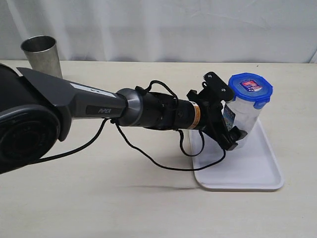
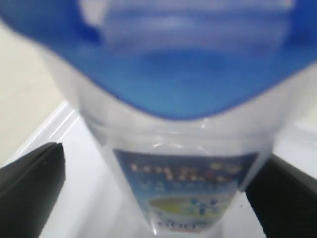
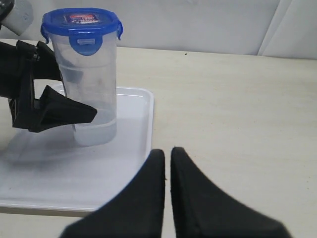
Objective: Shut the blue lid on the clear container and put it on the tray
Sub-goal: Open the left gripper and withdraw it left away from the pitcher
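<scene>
The clear container (image 1: 243,116) stands upright on the white tray (image 1: 257,171), with the blue lid (image 1: 250,89) seated on top and its flaps down. My left gripper (image 1: 229,116) reaches in from the left and straddles the container at label height. It is open, and a strip of tray shows between one finger (image 2: 32,188) and the container (image 2: 188,188). The lid (image 2: 198,64) fills the top of the left wrist view. In the right wrist view the container (image 3: 94,99), lid (image 3: 81,22) and tray (image 3: 99,183) lie ahead of my right gripper (image 3: 167,151), which is shut and empty.
A steel cup (image 1: 42,54) stands at the back left of the beige table. A black cable (image 1: 148,158) hangs from the left arm and trails over the table by the tray's left rim. White curtains close off the back.
</scene>
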You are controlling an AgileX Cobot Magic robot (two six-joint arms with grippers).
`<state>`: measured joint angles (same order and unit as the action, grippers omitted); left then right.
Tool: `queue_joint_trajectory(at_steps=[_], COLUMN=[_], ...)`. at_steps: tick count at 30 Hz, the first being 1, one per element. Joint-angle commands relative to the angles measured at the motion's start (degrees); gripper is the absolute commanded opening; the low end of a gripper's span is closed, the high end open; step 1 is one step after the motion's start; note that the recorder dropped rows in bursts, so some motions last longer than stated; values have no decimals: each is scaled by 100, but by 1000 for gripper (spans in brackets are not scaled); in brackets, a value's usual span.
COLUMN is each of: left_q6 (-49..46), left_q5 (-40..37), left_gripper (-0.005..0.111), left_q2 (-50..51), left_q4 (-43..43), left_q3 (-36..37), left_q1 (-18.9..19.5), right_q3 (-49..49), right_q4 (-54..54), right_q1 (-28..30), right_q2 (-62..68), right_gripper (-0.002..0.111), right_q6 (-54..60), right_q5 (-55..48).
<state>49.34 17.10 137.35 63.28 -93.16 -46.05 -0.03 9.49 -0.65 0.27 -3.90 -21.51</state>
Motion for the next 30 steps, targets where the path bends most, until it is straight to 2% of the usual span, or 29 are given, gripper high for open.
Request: queue_joint_trajectory(at_steps=[1,6,14,21,25,27,30], left_q6=[9,9,37,-5,-5,7,43], left_q5=[-184,-267,-1219,-1329,-2018,-2442,-3275], left_gripper=[90,90,90,90,89,82,60], left_q2=[-225,-328,-407,-527,-669,-757,-935], left_q4=[115,102,102,113,101,37,-168], left_q3=[306,449,575,718,718,718,722], left_q1=[4,4,4,4,4,4,4], right_q3=[3,3,3,3,3,3,3], right_q4=[-10,-10,-10,-10,-10,-10,-10], right_q1=[47,47,47,47,47,47,47], right_q2=[-27,-27,-27,-27,-27,-27,-27], right_gripper=[5,5,5,5,5,5,5], right_q6=[-4,-4,-4,-4,-4,-4,-4], right_q5=[65,65,65,65,65,65,65])
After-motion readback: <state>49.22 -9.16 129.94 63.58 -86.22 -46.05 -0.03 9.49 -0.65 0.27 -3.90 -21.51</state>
